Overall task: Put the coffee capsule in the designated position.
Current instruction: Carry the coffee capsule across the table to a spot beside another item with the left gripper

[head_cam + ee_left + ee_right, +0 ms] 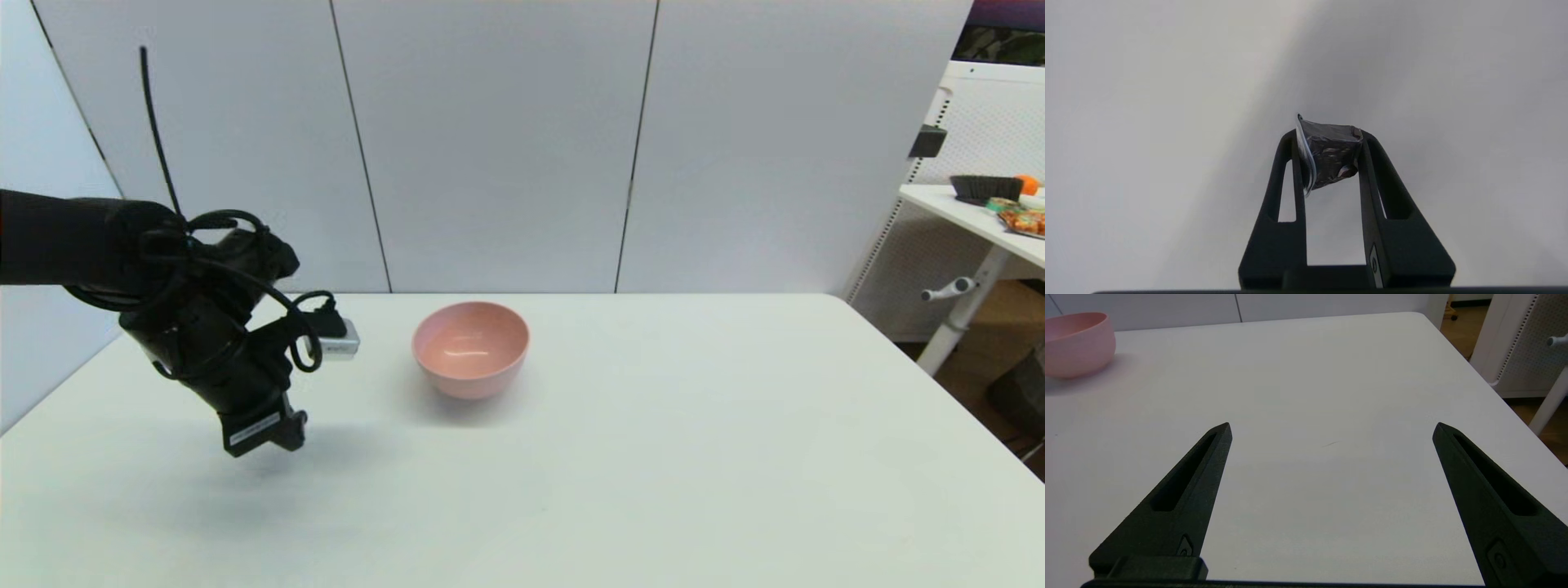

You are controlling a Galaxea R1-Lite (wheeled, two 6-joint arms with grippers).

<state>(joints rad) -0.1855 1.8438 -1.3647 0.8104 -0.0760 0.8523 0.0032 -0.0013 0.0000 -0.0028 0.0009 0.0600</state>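
We are pinching the tiny dark grey foil coffee capsule [1331, 153] in our left gripper [1329, 157], above the white table [653, 457], left of the round pale pink bowl [471, 349]; our right gripper [1331, 433] is gaping wide.

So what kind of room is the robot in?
Probably a robot test lab, not a kitchen: a plain white table holds only a round pale pink bowl, grey partition panels stand behind it, and a height-adjustable white desk sits to the robot's right.

White worktop [653, 457], grey panel wall [490, 139] behind at 12 o'clock. Second white table [992, 224] at 2 o'clock, black tray [985, 188] and snack packets [1024, 219] on it. Brown floor [971, 384].
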